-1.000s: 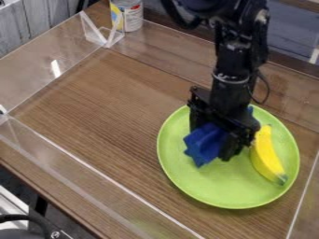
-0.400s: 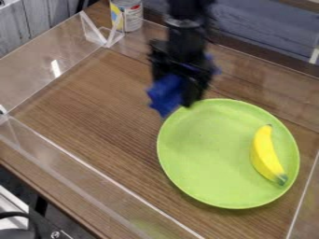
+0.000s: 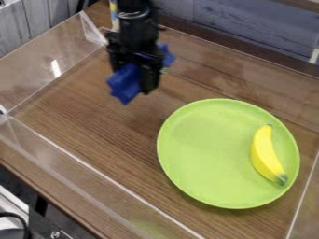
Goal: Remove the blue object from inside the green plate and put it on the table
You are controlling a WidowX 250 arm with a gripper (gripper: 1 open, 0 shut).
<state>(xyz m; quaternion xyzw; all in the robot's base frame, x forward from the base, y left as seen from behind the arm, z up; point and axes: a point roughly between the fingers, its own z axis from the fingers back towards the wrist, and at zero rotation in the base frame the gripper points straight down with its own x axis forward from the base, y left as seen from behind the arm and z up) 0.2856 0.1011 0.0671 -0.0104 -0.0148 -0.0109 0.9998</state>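
My gripper (image 3: 133, 77) is shut on the blue object (image 3: 125, 86), a dark-blue block, and holds it above the table (image 3: 88, 131), left of and beyond the green plate (image 3: 212, 154). The block hangs clear of the plate's rim. The arm comes down from the top of the view and hides the middle of the block. Only a yellow banana (image 3: 266, 154) lies in the plate, at its right side.
Clear plastic walls (image 3: 37, 56) run along the table's left and back edges. A white and yellow container (image 3: 125, 13) stands behind the back wall. The table's front edge is at the lower left.
The gripper lifted the blue block out of the green plate and carried it left and back, over the table. The banana has stayed in the plate.
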